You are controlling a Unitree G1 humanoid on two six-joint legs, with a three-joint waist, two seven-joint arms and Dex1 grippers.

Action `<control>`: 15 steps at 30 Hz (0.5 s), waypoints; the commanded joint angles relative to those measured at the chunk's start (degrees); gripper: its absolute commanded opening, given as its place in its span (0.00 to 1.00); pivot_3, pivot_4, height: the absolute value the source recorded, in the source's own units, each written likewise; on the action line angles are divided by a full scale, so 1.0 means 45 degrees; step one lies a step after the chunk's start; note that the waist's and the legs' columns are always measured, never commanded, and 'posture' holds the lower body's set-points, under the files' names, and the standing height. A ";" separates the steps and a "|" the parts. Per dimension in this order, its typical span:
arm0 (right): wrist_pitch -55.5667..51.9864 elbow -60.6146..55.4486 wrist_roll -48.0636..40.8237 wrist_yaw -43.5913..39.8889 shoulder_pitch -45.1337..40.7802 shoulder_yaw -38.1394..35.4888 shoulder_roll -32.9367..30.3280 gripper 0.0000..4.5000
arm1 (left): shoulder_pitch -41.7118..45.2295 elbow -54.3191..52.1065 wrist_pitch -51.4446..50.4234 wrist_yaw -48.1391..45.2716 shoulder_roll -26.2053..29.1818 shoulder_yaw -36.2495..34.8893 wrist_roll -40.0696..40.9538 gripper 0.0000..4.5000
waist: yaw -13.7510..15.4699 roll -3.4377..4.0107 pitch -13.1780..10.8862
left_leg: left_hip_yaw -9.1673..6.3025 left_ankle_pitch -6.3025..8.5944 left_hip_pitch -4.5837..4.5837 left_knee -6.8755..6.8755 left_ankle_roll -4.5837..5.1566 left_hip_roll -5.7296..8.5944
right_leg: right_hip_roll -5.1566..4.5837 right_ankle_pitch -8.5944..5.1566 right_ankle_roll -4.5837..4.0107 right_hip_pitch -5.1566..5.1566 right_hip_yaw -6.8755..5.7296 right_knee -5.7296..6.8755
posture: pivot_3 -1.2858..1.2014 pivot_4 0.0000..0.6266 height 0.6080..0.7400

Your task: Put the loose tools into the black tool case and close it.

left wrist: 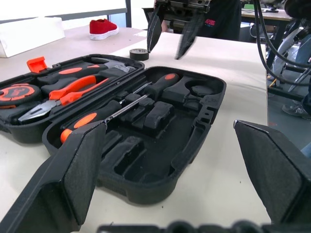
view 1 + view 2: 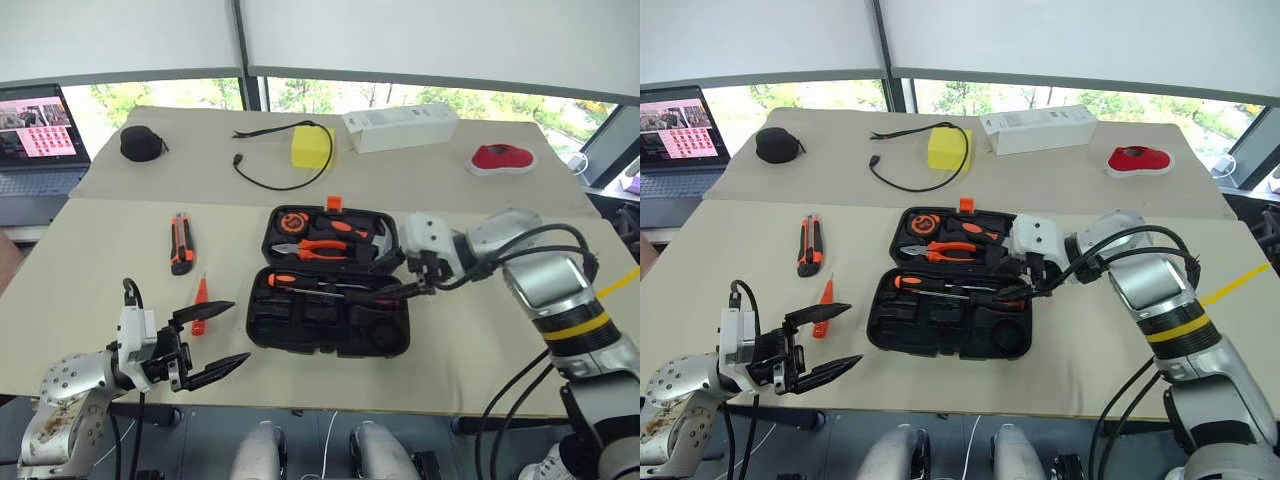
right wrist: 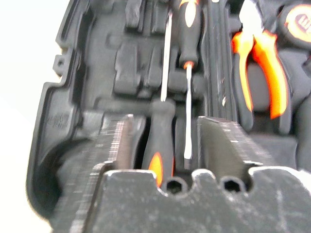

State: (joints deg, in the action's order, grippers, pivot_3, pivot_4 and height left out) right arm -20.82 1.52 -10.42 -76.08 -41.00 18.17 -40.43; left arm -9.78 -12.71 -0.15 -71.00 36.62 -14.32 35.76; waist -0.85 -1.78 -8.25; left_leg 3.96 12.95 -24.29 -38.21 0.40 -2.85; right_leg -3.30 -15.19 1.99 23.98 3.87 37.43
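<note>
A: Currently, how many tools lie inside the black tool case (image 2: 330,325)?

B: The case lies open and flat on the table (image 2: 90,290). Two long screwdrivers (image 2: 315,284) lie head to tail in the near half. The far half holds one pair of pliers (image 2: 318,247), one round tape measure (image 2: 291,220) and one hammer, partly hidden.

A: And loose items?

B: Two show on the table left of the case: one utility knife (image 2: 181,243) and one small tester screwdriver (image 2: 200,303), well apart from the case. One black tape roll (image 1: 139,53) lies on the table beyond the case, seen from the left wrist.

A: State of the grippers?

B: The left gripper (image 2: 212,342) hangs near the table's front edge, jaws spread wide, holding nothing. The right gripper (image 2: 405,290) hangs over the right end of the near half, above one screwdriver's handle and the other's tip. Its jaws stand partly apart with nothing between them.

A: Other objects?

B: One yellow block (image 2: 311,146), one black cable (image 2: 262,176), one white box (image 2: 400,127), one red item (image 2: 503,157), one black pouch (image 2: 142,143), one laptop (image 2: 38,140).
</note>
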 commanded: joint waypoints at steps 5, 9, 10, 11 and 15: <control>0.0768 0.1361 0.0477 0.0669 0.0442 0.0359 0.1230 0.01 | 0.0329 -0.0023 -0.0065 -0.0019 0.0097 0.0175 -0.0024 1.00 | 0.0012 0.0000 0.0000 | 0.0027 -0.0001 -0.0005 -0.0026 -0.0001 0.0002 | -0.0002 0.0000 0.0000 0.0011 0.0005 0.0036 | 0.52 0.24 1.00; 0.1172 0.2158 0.0939 0.0873 0.0429 0.0549 0.1633 0.01 | 0.0351 -0.0129 -0.0070 0.0137 0.0085 0.0171 -0.0073 1.00 | 0.0012 0.0000 0.0000 | 0.0060 -0.0002 0.0003 -0.0046 -0.0003 0.0002 | -0.0001 0.0000 0.0000 0.0003 0.0004 0.0051 | 0.52 0.24 1.00; 0.1219 0.2282 0.1034 0.0885 0.0444 0.0605 0.1700 0.01 | 0.0311 -0.0175 -0.0067 0.0167 0.0078 0.0162 -0.0086 1.00 | 0.0003 -0.0003 0.0002 | 0.0060 -0.0002 0.0012 -0.0047 -0.0003 0.0000 | 0.0001 0.0000 0.0000 -0.0006 0.0003 0.0055 | 0.52 0.24 1.00; 0.1258 0.2357 0.1123 0.0863 0.0487 0.0676 0.1744 0.01 | 0.0220 -0.0242 -0.0046 0.0192 0.0064 0.0147 -0.0100 1.00 | -0.0016 -0.0004 0.0003 | 0.0060 -0.0003 0.0023 -0.0049 -0.0005 -0.0004 | 0.0007 -0.0001 -0.0001 -0.0013 0.0004 0.0059 | 0.52 0.24 1.00; 0.1345 0.2636 0.1302 0.0911 0.0465 0.0830 0.1904 0.01 | -0.0005 -0.0410 -0.0013 0.0360 0.0037 0.0104 -0.0143 1.00 | -0.0038 -0.0004 0.0004 | 0.0062 -0.0010 0.0038 -0.0052 -0.0015 -0.0007 | 0.0011 0.0001 -0.0007 -0.0014 0.0006 0.0090 | 0.52 0.24 1.00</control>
State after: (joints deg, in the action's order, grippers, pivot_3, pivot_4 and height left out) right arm -15.13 12.06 -6.74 -72.98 -38.80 21.40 -31.85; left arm -9.43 -12.69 -0.31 -70.03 36.62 -13.36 35.26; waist -1.02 -1.80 -8.24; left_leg 4.24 12.90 -24.11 -38.46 0.32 -2.88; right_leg -3.25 -15.19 1.96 23.92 3.90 37.87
